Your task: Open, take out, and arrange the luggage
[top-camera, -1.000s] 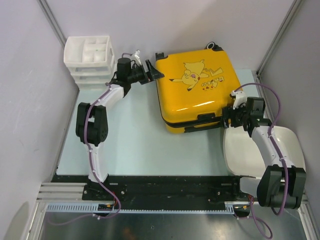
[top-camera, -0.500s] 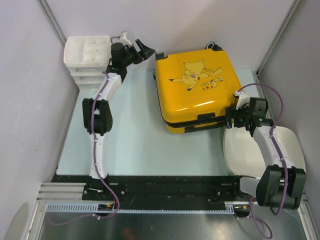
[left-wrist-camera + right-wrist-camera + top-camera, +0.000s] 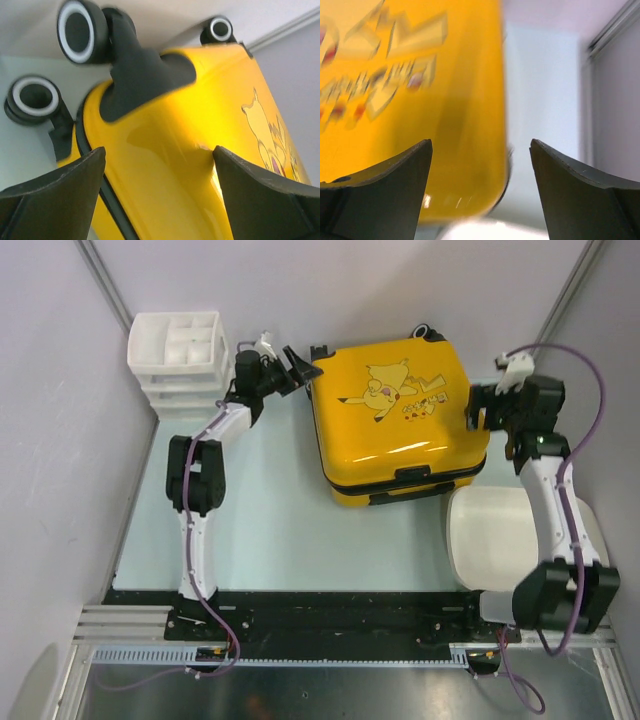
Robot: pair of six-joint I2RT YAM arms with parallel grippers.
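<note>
The yellow Pikachu suitcase (image 3: pixel 395 415) lies flat and closed in the upper middle of the overhead frame, with its wheels (image 3: pixel 77 30) along the upper edge. My left pincer (image 3: pixel 303 368) is spread wide and empty beside the upper-left wheel corner. My right pincer (image 3: pixel 476 412), also wide and empty, hangs over the shell's right edge. To open it well, I reckon I should steady the wheel end with the left and work the side seam with the right. The glossy lid looks too slick to grip.
</note>
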